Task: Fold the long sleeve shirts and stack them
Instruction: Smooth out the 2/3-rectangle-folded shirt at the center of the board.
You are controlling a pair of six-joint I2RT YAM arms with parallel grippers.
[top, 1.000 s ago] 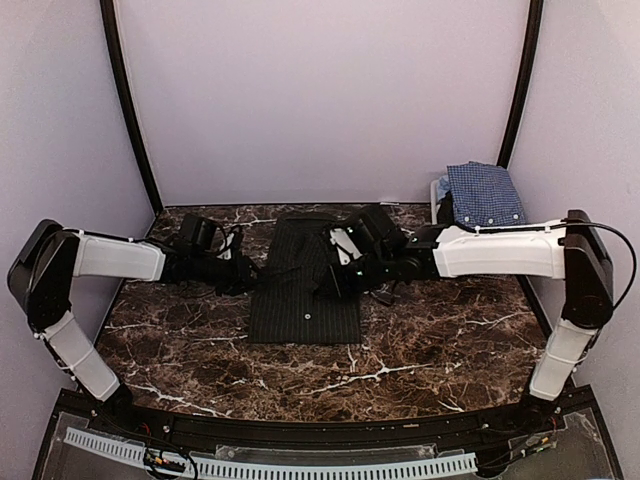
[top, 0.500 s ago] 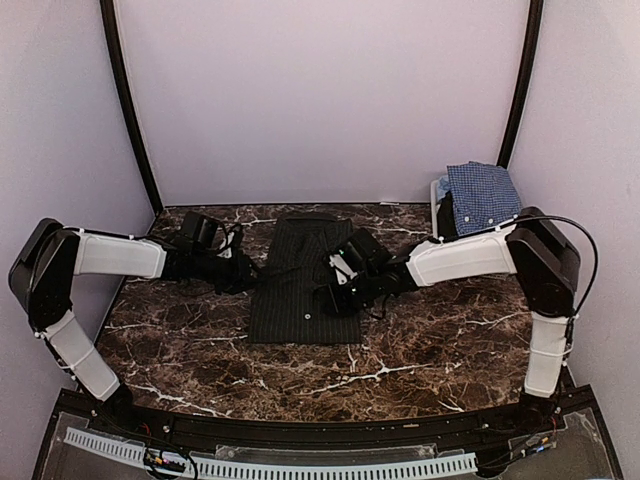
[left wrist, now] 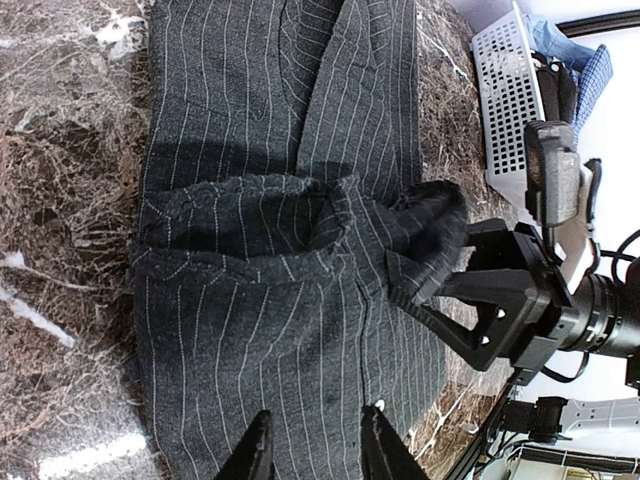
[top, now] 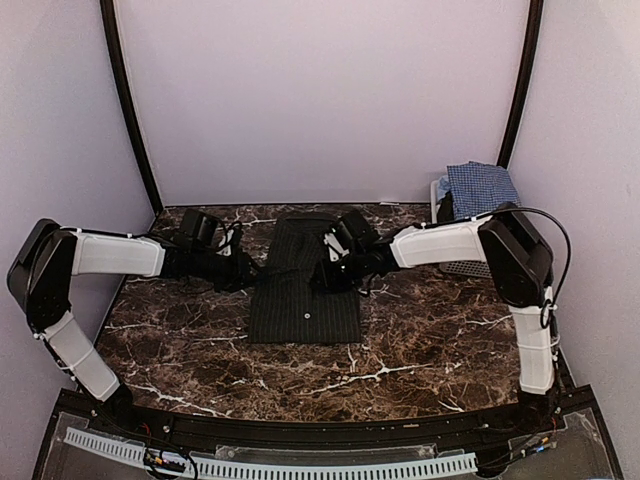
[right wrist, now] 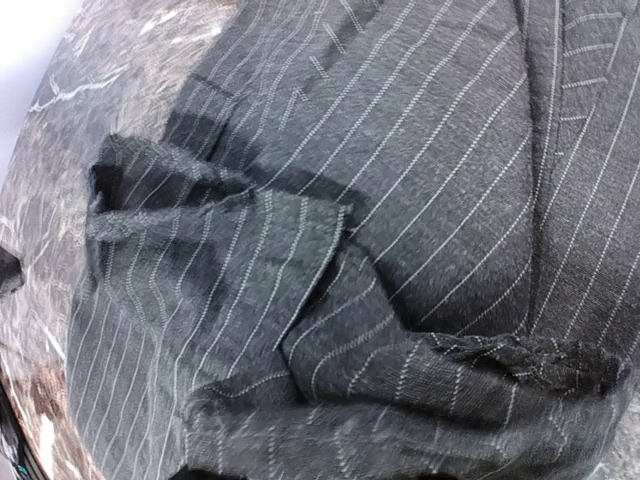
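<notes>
Camera above: the black pinstriped shirt [top: 305,295] lies folded long on the table [top: 420,340]; the checked shirt [top: 480,188] is heaped in the basket [top: 462,268], back right. The left gripper [top: 245,272] is at the black shirt's left edge, the right gripper [top: 322,278] over its middle. Left wrist: left fingers [left wrist: 258,452] stand apart over flat cloth; a fold bunches at the right gripper, clamped or not I cannot tell. Right wrist: rumpled pinstriped cloth, close up.
</notes>
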